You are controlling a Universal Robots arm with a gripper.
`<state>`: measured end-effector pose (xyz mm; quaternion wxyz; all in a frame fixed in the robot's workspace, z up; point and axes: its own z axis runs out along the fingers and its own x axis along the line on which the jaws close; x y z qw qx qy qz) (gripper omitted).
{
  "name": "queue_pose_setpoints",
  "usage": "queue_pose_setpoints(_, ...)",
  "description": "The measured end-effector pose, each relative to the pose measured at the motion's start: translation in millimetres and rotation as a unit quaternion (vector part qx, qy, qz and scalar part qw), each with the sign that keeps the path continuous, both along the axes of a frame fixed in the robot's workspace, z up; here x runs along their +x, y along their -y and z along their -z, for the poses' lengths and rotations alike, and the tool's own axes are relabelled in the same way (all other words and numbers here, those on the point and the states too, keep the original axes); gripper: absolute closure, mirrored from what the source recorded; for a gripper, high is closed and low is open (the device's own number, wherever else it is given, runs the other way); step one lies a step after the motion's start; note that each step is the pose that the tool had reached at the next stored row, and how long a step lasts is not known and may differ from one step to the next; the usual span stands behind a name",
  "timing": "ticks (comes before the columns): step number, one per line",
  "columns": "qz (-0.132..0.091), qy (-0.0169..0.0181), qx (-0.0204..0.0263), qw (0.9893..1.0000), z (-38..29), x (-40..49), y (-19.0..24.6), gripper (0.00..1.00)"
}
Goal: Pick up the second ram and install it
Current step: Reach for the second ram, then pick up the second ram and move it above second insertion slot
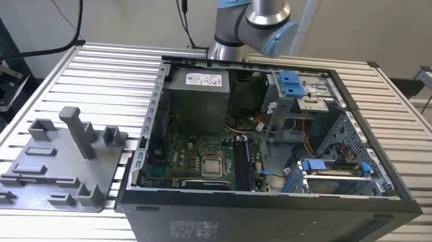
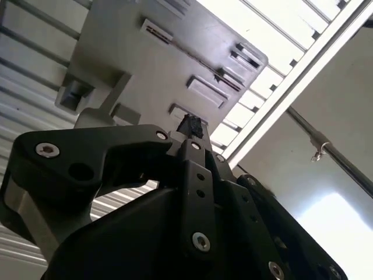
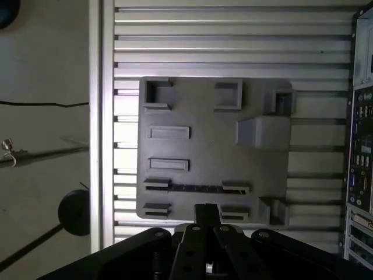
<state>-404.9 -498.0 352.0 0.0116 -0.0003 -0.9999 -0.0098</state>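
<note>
One memory stick [image 3: 198, 188] shows as a thin dark line in the long slot of the grey tray [image 3: 204, 146], between two small holders. The tray sits on the slatted counter [image 3: 233, 35] beside the open computer case [image 1: 270, 211]. The gripper [image 3: 206, 213] hangs well above the tray, nearly over the stick. Its fingers [image 3: 201, 214] look pressed together with nothing between them.

The step in hand seems to be the approach for the pick. To do it well, the fingers would need to part wider than the stick is thick before the descent. One finger should go to each flat side, centred midway between the holders. A straight vertical drop should keep clear of the tall post [image 1: 77, 131], and a firm but gentle squeeze should spare the chips.
</note>
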Motion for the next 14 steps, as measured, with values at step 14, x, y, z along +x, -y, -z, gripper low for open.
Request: queue_pose_setpoints(14,-0.01,0.0,0.0,1.0,0.0,0.0,-0.1,0.89)
